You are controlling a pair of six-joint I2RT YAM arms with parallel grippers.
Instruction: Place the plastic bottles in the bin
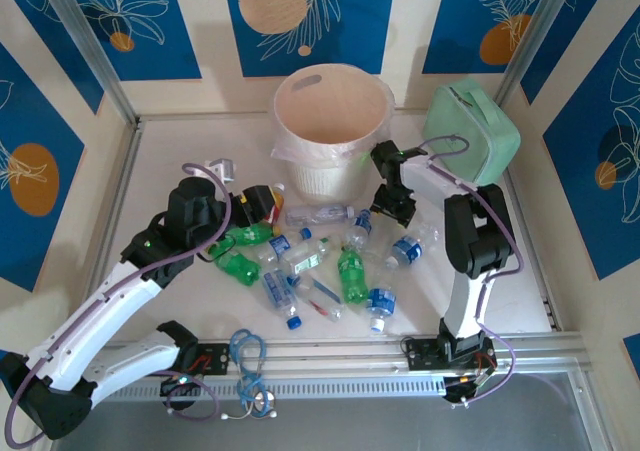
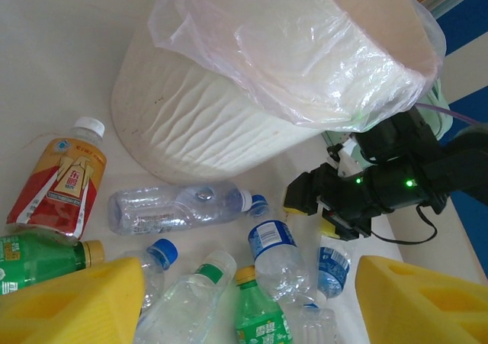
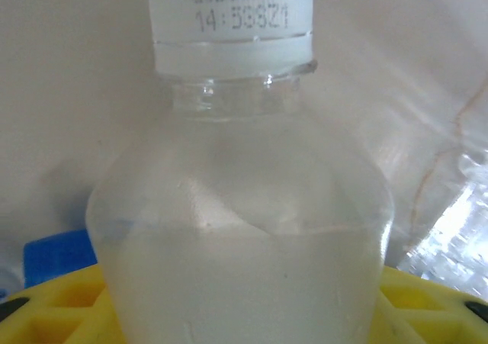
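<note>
Entry: bottles to bin; step judged as pick-up, with the pile unsorted. Far left: left end effector [image 1: 268, 207] high over the left edge of the pile, its yellow fingers [image 2: 76, 306] spread wide, nothing held, loose bottles lying beneath. Centre: bottles [image 1: 320, 261], clear, green and red-labelled, scattered on the worktop [image 1: 180, 151] just in front of the bin [image 1: 330, 171], which is white, lined with clear plastic, and upright at the back; none seen inside it from overhead. Right: right end effector [image 1: 392, 207] at the right side of the pile, a white-capped bottle [image 3: 244, 229] set between its yellow fingers [image 3: 46, 306]; whether they press it cannot be told. Far right: green case [image 1: 472, 136], no part of the job. Next move, by judgement: a firm pinch on that bottle, a lift above the rim, and release over the liner. View notes: the overhead camera gives the whole layout; the left wrist camera adds a red-labelled bottle [image 2: 65, 184] beside the bin's base; the right wrist camera gives the cap's printed date code.
</note>
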